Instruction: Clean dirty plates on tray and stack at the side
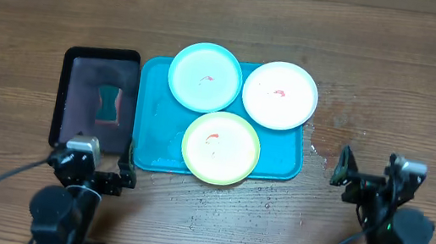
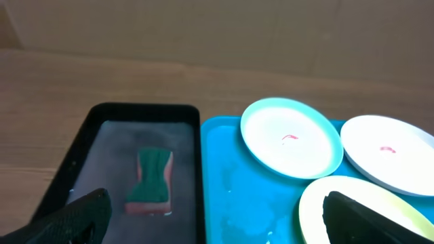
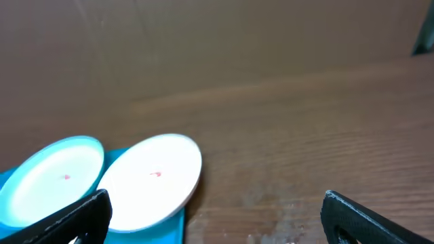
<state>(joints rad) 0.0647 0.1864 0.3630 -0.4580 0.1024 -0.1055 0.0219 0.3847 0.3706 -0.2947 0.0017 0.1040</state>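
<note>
Left wrist view: yellow-green plate (image 2: pixel 319 203) cut off at lower edge, partly covered by finger (image 2: pixel 369 220); white plate (image 2: pixel 390 152) cut at right edge. Right wrist view: only small corner of tray (image 3: pixel 178 227) seen, cyan plate (image 3: pixel 51 179) cut at left. Red smears small, shape hard to tell.

Left gripper (image 2: pixel 217 217) opened wide, nothing held or touched, near black tray (image 1: pixel 101 52) with sponge (image 1: pixel 109 103). Right gripper (image 3: pixel 217 217) opened wide, empty, over table (image 1: pixel 381 59) right of tray. All three plates lying on tray, unstacked.

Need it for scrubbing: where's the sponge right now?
In the overhead view, the sponge lies inside the black tray, on the left, directly beside the turquoise tray.
</note>
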